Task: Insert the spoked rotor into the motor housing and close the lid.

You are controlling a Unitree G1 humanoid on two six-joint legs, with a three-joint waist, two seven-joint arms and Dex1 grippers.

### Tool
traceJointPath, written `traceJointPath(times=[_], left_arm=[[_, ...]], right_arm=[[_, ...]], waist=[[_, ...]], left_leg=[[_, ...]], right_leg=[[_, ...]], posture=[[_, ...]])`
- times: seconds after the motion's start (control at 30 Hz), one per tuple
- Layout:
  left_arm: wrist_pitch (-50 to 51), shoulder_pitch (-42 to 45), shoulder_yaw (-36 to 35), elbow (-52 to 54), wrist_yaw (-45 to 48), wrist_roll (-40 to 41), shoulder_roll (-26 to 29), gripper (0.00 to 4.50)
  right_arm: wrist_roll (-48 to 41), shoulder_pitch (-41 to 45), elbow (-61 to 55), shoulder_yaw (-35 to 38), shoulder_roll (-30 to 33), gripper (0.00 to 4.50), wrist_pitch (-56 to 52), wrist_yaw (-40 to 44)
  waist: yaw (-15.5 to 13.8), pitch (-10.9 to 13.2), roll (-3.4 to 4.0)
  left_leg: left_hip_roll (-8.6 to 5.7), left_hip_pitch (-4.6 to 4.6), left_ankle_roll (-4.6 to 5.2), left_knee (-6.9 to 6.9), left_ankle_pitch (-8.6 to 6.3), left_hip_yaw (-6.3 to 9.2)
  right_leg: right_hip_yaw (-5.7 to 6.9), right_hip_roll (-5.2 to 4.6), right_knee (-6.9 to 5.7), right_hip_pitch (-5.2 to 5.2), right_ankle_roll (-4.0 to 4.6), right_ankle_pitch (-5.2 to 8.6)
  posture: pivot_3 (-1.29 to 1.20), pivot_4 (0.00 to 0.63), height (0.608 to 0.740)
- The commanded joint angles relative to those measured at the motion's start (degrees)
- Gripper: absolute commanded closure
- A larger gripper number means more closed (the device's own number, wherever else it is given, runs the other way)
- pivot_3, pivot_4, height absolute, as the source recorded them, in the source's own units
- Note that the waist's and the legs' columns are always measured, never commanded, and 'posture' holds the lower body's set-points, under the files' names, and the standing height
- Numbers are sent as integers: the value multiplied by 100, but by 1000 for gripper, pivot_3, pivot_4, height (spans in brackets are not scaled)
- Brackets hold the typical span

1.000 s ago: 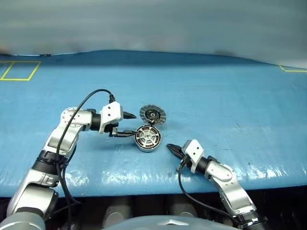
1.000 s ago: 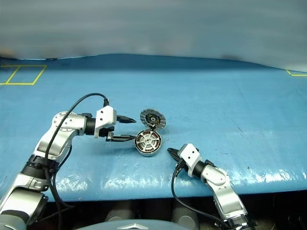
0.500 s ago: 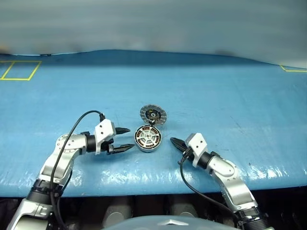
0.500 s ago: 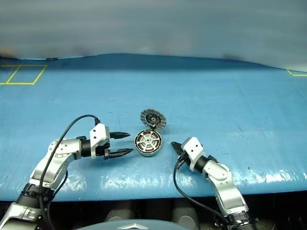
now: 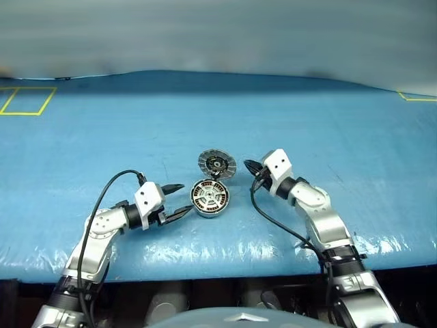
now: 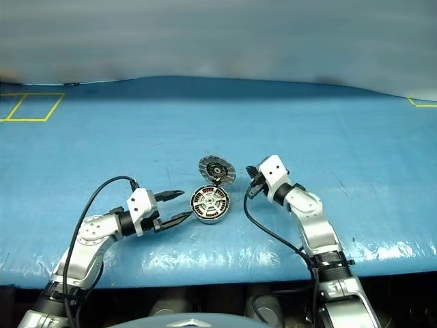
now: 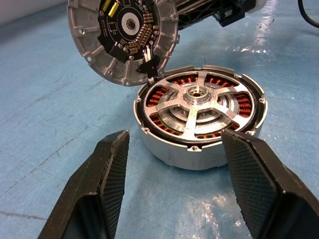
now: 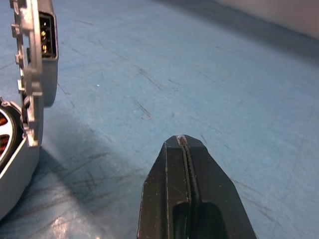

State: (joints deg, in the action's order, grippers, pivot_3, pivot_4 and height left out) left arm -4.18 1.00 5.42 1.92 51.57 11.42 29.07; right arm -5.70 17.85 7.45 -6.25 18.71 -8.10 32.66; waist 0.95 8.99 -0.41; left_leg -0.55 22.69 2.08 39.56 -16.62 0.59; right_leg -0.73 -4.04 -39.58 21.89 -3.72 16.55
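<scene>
Now the spoked rotor is seen already seated inside the motor housing, its silvery spokes lying over the copper windings, so the inserting step can be judged as done. What is in hand is the closing of the lid. The lid is standing up almost on its edge at the far rim of the housing, its inner face with a dark board turned toward the robot, and it seems to be joined to the housing at that rim.

The left gripper is held with its fingers wide apart, empty, low over the blue table, just beside the housing on its left side. The right gripper is pressed fully shut, holding nothing, and is placed near the lid on its right side, a little apart from it.

For the next move, the lid should be pushed from behind, probably by the shut right gripper, so that it tips down onto the housing. The housing may slide, so steadying by the left gripper may be needed.
</scene>
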Motion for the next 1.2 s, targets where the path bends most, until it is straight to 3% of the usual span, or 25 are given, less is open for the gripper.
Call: traceJointPath(times=[0.03,0.33,0.53,0.73,0.9,1.03,1.2], left_arm=[[-144,-74,-88,-20,12,111,-23,1392],[-212,-237,-99,-161,199,162,44,1392],[82,-481,-299,49,367,510,211,1392],[284,-617,-435,200,395,682,350,1392],[398,-700,-488,286,403,757,419,1392],[388,-658,-452,313,385,755,391,1392],[336,-548,-310,296,416,765,219,1392]], right_arm=[[-243,497,229,-64,-226,4500,64,340],[-529,1076,270,-507,-548,4500,91,1480],[-441,556,-655,-1346,-18,4500,-139,2518],[528,149,-792,-1978,485,4500,126,2288],[888,-101,-798,-2086,488,4500,238,1868],[642,-279,-977,-1841,305,4500,297,1589],[-281,-596,-1496,-933,-136,4500,116,1134]], waist=[[12,0,0],[32,0,1],[47,0,2],[35,-4,3],[29,-15,0],[27,-17,0],[13,-14,3]], left_leg=[[0,0,0,-2,0,0],[-2,1,1,-17,-1,-5],[2,-2,1,-36,-1,4],[-1,-5,1,-40,-1,6],[2,-18,-3,-41,0,11],[4,-38,-5,-41,3,12],[4,-48,-5,-48,2,11]], right_leg=[[1,0,1,0,0,0],[7,21,16,7,0,0],[10,-2,46,17,-1,0],[12,-8,62,11,-1,-1],[16,-9,64,0,3,-4],[18,-13,66,-19,12,-12],[18,-24,71,-28,14,-12]], posture=[[0,150,740],[0,150,740],[0,150,740],[0,150,740],[0,150,740],[0,150,740],[0,150,740]])
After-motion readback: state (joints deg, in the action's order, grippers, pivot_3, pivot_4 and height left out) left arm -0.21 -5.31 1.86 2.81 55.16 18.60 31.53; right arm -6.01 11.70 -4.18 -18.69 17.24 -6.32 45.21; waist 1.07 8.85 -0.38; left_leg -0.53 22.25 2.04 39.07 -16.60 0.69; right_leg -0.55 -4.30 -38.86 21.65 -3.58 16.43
